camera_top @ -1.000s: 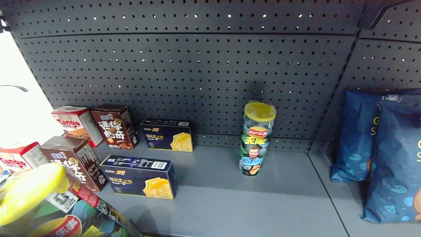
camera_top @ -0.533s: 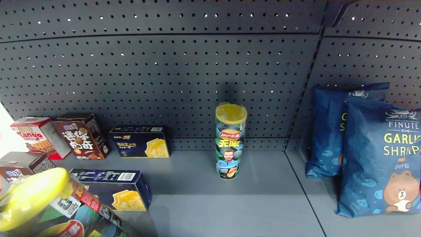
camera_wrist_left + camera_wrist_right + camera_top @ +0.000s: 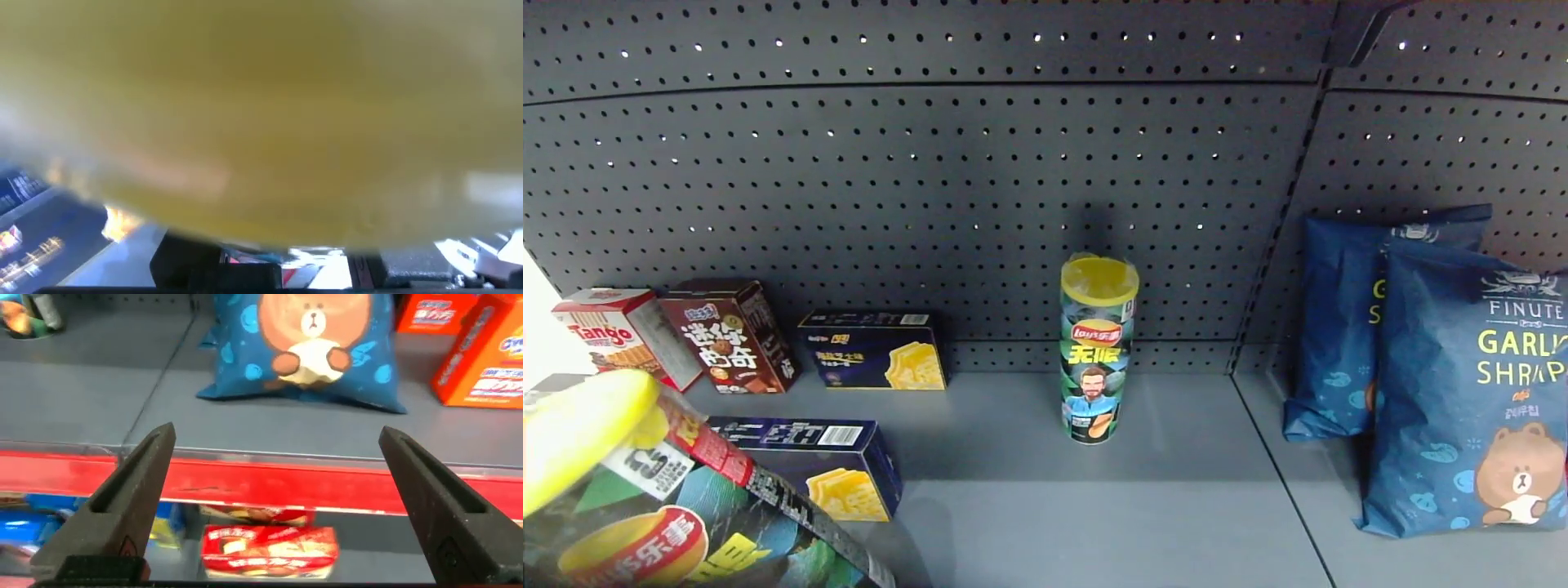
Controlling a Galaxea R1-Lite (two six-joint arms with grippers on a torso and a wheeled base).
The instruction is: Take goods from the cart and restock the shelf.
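Shelf (image 3: 1094, 514) is right in front of me. Two blue bear bags (image 3: 1462, 384) lean at 3 o'clock. The chips can (image 3: 645, 506) I'm restocking hangs tilted at 8 o'clock, yellow lid toward the boxes, not on the shelf yet. It's so close to my left wrist that I honestly can't tell how my left hand sits on it. Snack boxes (image 3: 849, 474) sit in two rows around 9 o'clock. Another can (image 3: 1097, 351) stands upright near centre by the back panel. My right hand (image 3: 275, 431) is low before the shelf's red front edge, spread wide, holding nothing.
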